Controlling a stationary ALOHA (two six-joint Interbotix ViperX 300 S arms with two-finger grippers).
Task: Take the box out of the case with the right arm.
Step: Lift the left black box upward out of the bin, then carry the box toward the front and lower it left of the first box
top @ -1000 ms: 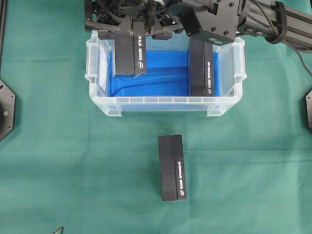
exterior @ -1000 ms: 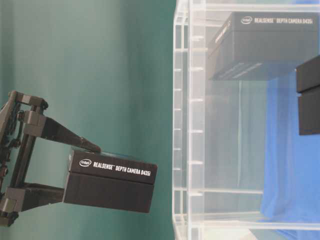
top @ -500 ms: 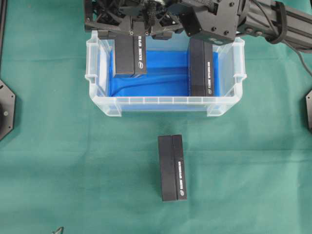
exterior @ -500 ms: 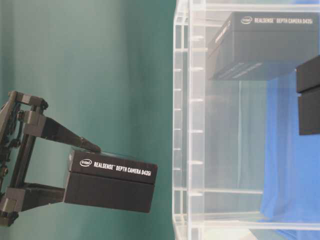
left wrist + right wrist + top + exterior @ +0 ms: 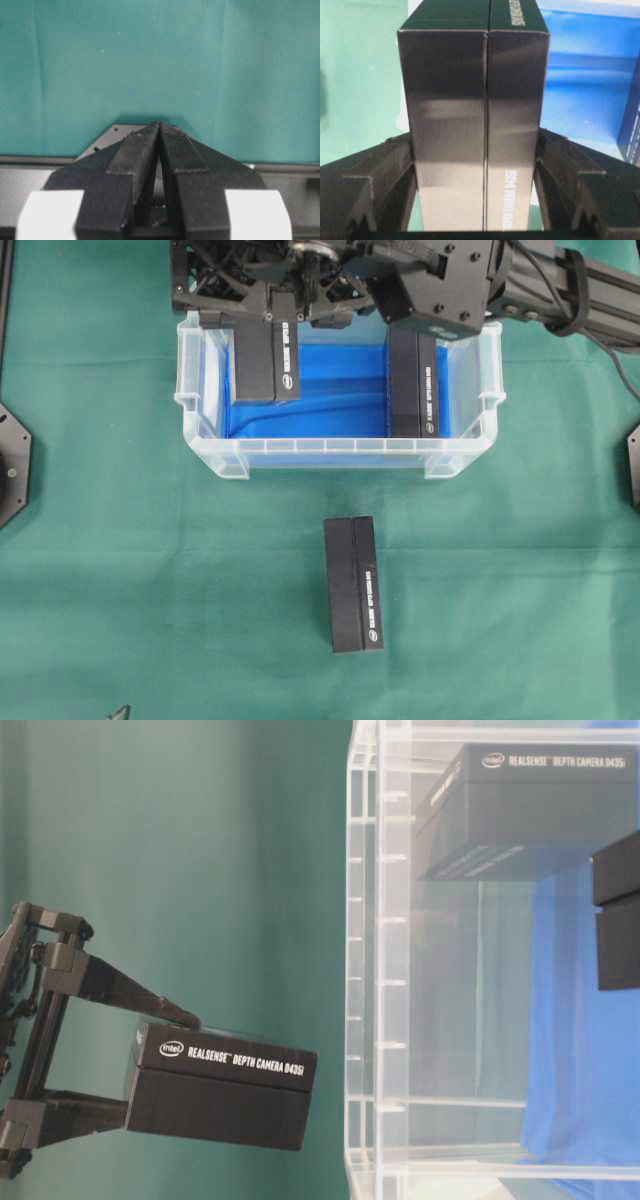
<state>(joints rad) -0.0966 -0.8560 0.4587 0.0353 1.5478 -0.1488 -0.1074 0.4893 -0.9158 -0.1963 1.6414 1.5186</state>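
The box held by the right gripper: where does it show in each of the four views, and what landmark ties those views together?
Overhead: the held box hangs at upper left, over the case's left end.
Table-level: lower left, clamped between the right gripper fingers, outside the clear wall.
Left wrist: not in view; only green cloth, a grey metal plate, the table's metal edge rail and the shut left gripper.
Right wrist: fills the centre, upright between both fingers.
Shared landmark: the case with its blue lining.

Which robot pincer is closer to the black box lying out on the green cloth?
Neither is close; probably the right. The right pincer grips another black box above the clear case's far left corner. The left pincer is shut, and the box on the cloth is missing from its wrist view.
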